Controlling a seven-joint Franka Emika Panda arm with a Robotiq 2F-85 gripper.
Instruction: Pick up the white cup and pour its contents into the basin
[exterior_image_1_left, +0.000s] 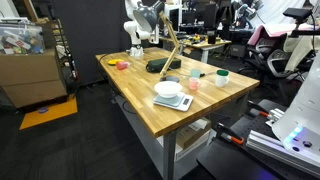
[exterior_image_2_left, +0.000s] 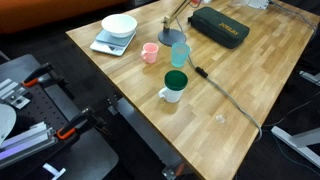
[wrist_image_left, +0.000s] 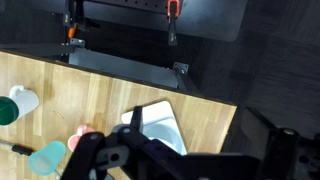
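Observation:
The white cup (exterior_image_2_left: 174, 87) with a green-teal top stands near the table's front edge in both exterior views (exterior_image_1_left: 221, 77). It shows at the left edge of the wrist view (wrist_image_left: 15, 105). The dark lamp base (exterior_image_1_left: 158, 66) sits mid-table, behind the white bowl. My gripper (wrist_image_left: 200, 135) hangs high above the table, over the white bowl on its scale (wrist_image_left: 160, 125), far from the cup. Its jaws look spread with nothing between them. In an exterior view my arm (exterior_image_1_left: 138, 35) stands beside the table, at the right edge.
A pink cup (exterior_image_2_left: 150, 52) and a teal cup (exterior_image_2_left: 180, 55) stand between the white cup and the white bowl (exterior_image_2_left: 118, 30). A small yellow dish (exterior_image_1_left: 120, 65) lies far left. A dark case (exterior_image_2_left: 220, 27) and a cable (exterior_image_2_left: 225, 95) lie on the table.

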